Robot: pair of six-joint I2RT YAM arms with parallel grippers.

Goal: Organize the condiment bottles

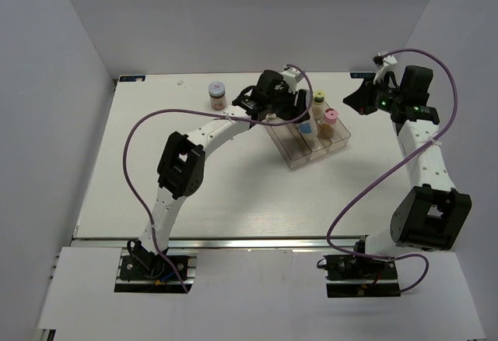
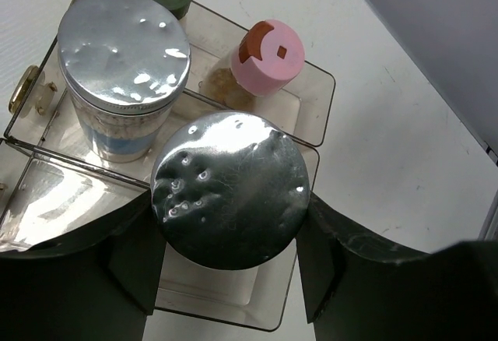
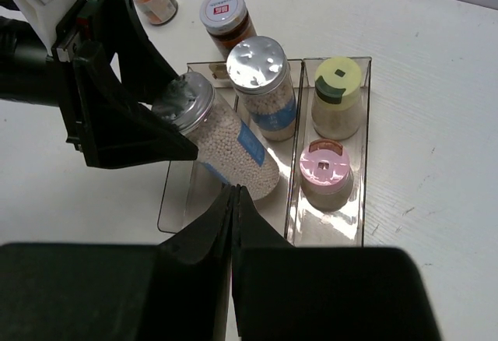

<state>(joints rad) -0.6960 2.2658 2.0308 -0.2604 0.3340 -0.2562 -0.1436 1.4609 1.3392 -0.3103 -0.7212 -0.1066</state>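
Three bottles (image 3: 268, 84) stand in the tray (image 3: 180, 201); left fingers (image 2: 319, 267) grip a fourth bottle (image 3: 229, 154), tilted; right fingers (image 3: 214, 240) are shut, empty; two jars (image 3: 226, 18) wait outside.

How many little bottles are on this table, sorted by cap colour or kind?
Silver-capped bottles: 2
Brown jars: 2
Yellow-green-capped bottle: 1
Pink-capped bottle: 1
Total: 6
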